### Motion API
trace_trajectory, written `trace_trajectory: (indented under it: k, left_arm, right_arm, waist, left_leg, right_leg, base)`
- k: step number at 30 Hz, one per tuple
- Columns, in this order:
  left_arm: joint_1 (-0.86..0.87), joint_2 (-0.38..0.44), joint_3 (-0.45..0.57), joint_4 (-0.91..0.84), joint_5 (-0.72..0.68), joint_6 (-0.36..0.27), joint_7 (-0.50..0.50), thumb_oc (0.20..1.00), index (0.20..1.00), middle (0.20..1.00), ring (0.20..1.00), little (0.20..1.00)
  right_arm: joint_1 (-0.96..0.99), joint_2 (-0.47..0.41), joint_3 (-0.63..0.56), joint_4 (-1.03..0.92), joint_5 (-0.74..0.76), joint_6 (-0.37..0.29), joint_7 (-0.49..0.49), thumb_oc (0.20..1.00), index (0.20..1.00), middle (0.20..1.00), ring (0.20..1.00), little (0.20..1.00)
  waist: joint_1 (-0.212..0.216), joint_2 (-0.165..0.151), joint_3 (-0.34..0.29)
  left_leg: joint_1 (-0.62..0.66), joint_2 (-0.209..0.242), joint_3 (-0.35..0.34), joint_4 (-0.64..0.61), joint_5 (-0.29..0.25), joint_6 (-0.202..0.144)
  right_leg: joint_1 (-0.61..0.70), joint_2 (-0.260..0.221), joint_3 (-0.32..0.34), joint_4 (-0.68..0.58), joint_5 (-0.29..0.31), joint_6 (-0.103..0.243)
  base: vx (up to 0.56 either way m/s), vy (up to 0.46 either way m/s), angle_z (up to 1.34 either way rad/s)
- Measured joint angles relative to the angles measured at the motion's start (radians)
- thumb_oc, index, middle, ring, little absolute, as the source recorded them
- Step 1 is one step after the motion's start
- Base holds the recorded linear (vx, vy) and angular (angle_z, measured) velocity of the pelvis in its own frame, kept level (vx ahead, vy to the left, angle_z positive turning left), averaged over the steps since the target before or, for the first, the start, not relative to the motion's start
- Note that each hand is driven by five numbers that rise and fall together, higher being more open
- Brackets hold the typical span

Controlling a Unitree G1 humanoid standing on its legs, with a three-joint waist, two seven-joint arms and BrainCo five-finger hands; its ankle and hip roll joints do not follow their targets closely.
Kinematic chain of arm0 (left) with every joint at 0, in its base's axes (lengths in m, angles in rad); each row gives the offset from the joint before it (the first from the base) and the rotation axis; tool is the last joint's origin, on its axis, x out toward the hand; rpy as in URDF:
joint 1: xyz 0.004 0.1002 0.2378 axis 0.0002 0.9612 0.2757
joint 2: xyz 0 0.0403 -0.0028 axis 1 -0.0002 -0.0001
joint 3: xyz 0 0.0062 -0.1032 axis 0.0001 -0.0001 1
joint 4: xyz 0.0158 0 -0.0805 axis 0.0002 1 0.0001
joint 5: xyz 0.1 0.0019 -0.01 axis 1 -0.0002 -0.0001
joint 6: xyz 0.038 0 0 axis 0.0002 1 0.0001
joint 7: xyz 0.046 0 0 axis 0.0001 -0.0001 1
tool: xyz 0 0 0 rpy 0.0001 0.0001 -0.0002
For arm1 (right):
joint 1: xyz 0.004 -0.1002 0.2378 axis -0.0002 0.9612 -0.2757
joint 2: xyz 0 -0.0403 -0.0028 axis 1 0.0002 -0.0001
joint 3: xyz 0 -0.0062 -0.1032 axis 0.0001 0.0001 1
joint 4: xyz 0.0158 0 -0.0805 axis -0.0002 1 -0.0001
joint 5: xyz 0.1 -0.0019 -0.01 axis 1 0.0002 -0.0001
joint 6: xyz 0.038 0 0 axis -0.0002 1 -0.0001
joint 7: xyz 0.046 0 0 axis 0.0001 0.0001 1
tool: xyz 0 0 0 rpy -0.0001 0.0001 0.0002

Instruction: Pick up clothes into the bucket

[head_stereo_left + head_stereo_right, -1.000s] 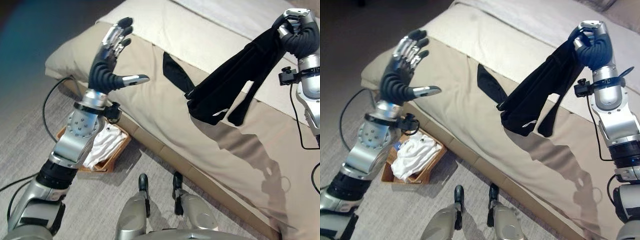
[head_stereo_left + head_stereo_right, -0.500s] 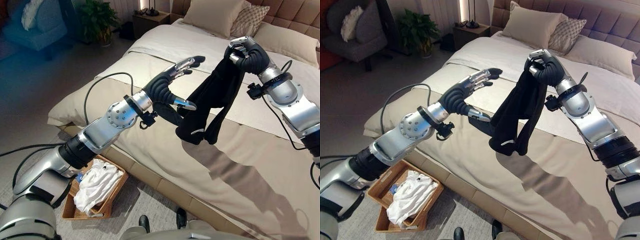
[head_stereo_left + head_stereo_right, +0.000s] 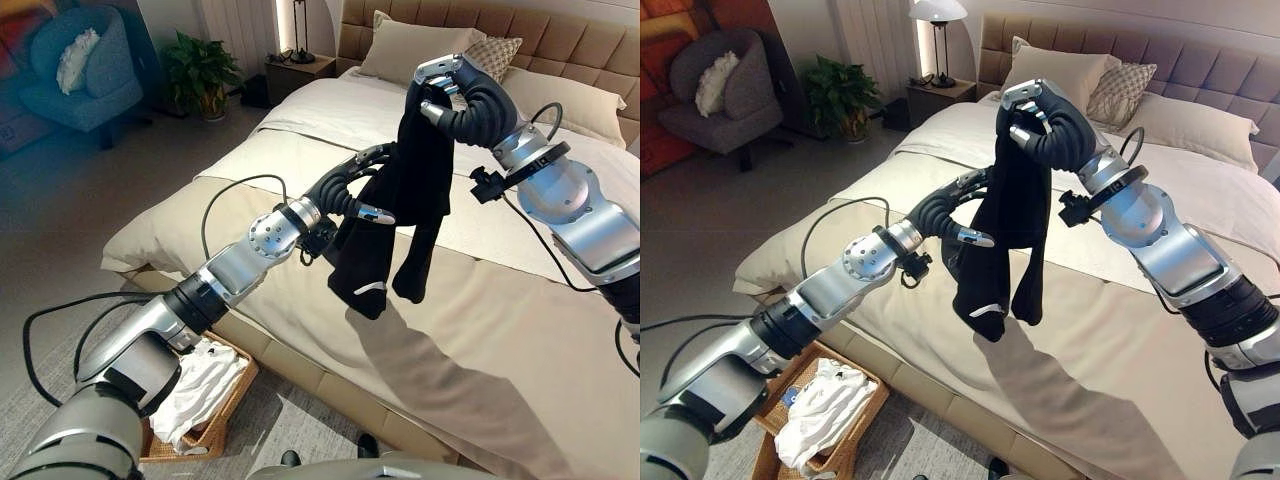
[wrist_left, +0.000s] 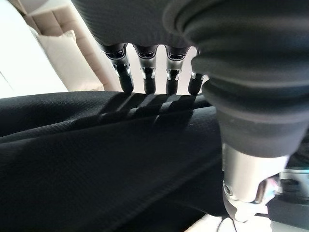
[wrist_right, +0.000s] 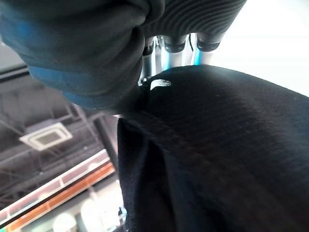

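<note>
the right hand (image 3: 1045,120) gripped a black garment (image 3: 1002,240), hanging above the bed (image 3: 1120,330). the left hand (image 3: 350,195) cupped its middle; the left wrist view showed straight fingers (image 4: 145,67) over cloth. the basket (image 3: 215,420) sat near left.

Head stereo pair: looks down and forward from the near side over the bed (image 3: 500,330); both eyes share the bed, the garment (image 3: 1005,240) and the basket (image 3: 215,420). Each wrist camera looks along its own fingers, very close on the garment.
</note>
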Motion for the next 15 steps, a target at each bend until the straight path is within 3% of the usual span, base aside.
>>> trace_trajectory:
  k: [11, 12, 13, 14, 15]
  left_arm:
    - [0.005, -0.078, 0.004, 0.086, 0.086, 0.015, 0.013, 1.0, 1.0, 1.0, 1.0, 1.0]
    - [0.005, -0.084, 0.002, 0.085, 0.094, 0.016, 0.009, 0.893, 0.893, 0.893, 0.893, 0.893]
    - [0.005, -0.083, 0.002, 0.081, 0.094, 0.016, 0.002, 0.721, 0.721, 0.721, 0.721, 0.721]
    - [0.005, -0.082, 0.001, 0.081, 0.097, 0.017, -0.004, 0.482, 0.482, 0.482, 0.482, 0.482]
    - [0.005, -0.081, 0.0, 0.081, 0.101, 0.017, -0.006, 0.482, 0.482, 0.482, 0.482, 0.482]
  right_arm:
    - [-0.007, 0.037, 0.0, -0.051, 0.0, -0.02, 0.013, 0.2, 0.2, 0.2, 0.2, 0.2]
    - [-0.009, 0.039, 0.0, -0.051, 0.0, -0.02, 0.013, 0.2, 0.2, 0.2, 0.2, 0.2]
    - [-0.013, 0.039, 0.0, -0.05, 0.0, -0.02, 0.013, 0.2, 0.2, 0.2, 0.2, 0.2]
    - [-0.018, 0.039, 0.0, -0.05, 0.0, -0.02, 0.013, 0.2, 0.2, 0.2, 0.2, 0.2]
    - [-0.019, 0.04, 0.0, -0.05, 0.0, -0.02, 0.013, 0.2, 0.2, 0.2, 0.2, 0.2]
  waist:
    - [-0.005, 0.0, 0.0]
    - [-0.005, 0.0, 0.0]
    - [-0.006, 0.0, 0.0]
    - [-0.01, 0.0, 0.0]
    - [-0.014, 0.0, 0.0]
  left_leg:
    - [0.024, 0.001, 0.018, -0.012, -0.001, 0.0]
    - [0.026, 0.001, 0.018, -0.012, -0.001, 0.0]
    - [0.026, 0.001, 0.019, -0.012, -0.001, 0.0]
    - [0.026, 0.001, 0.019, -0.012, 0.0, 0.0]
    - [0.026, 0.001, 0.019, -0.012, 0.0, 0.0]
  right_leg:
    - [0.01, 0.002, 0.022, 0.0, -0.007, 0.01]
    - [0.01, 0.002, 0.023, 0.0, -0.007, 0.01]
    - [0.01, 0.002, 0.023, 0.0, -0.007, 0.01]
    - [0.01, 0.002, 0.024, 0.0, -0.007, 0.01]
    - [0.01, 0.002, 0.024, 0.0, -0.007, 0.01]
  base:
    - [0.0, -0.003, -0.04]
    - [-0.04, -0.002, -0.02]
    - [-0.03, -0.002, -0.01]
    - [0.0, 0.0, 0.0]
    - [0.0, 0.0, 0.0]
